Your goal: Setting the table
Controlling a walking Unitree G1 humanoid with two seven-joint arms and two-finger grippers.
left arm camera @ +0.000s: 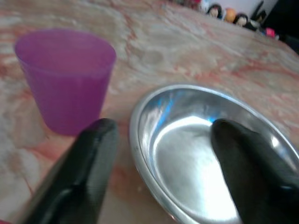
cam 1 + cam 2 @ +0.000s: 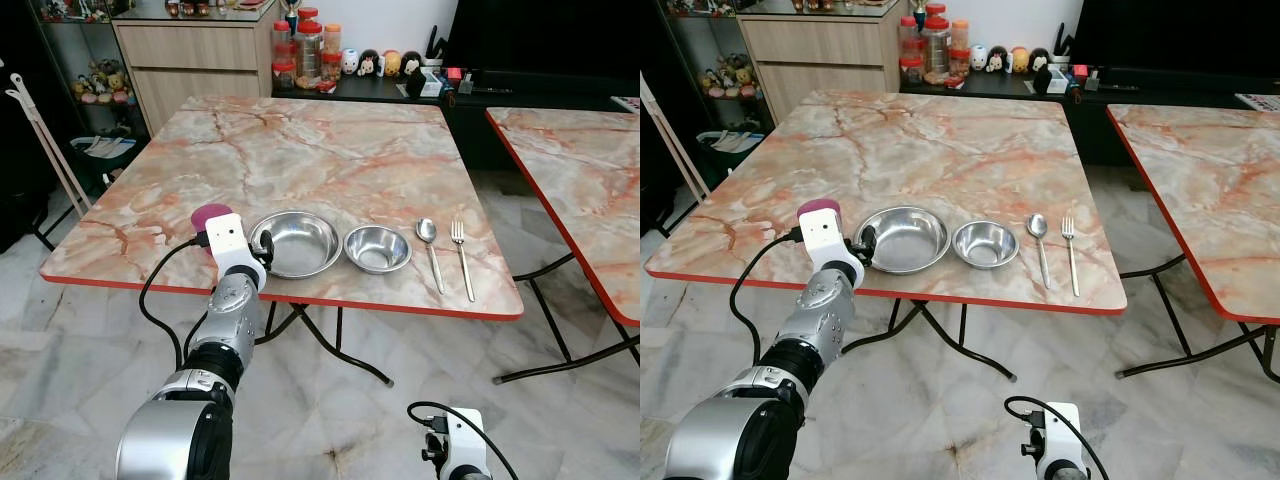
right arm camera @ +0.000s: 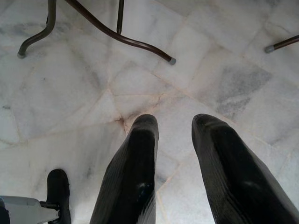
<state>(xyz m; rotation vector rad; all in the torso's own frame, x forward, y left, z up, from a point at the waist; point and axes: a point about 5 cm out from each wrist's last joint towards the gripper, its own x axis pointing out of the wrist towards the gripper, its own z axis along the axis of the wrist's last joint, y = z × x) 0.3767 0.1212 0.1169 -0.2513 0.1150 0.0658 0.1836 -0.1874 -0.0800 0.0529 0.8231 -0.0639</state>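
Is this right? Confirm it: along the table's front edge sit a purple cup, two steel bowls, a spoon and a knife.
Not quite. The last piece is a fork, not a knife; the left eye view shows its tines. The rest stands: the purple cup, the large steel bowl, the small steel bowl and the spoon line the table front edge.

right gripper (image 3: pixel 174 122) hangs over the marble floor (image 3: pixel 224 70), fingers (image 3: pixel 133 172) parted with a gap between the tips. table legs (image 3: pixel 119 37) at 11 to 12 o'clock, one foot tip just above the fingers, another leg end (image 3: pixel 280 44) at 2 o'clock. dark robot foot (image 3: pixel 58 191) at 8 o'clock.
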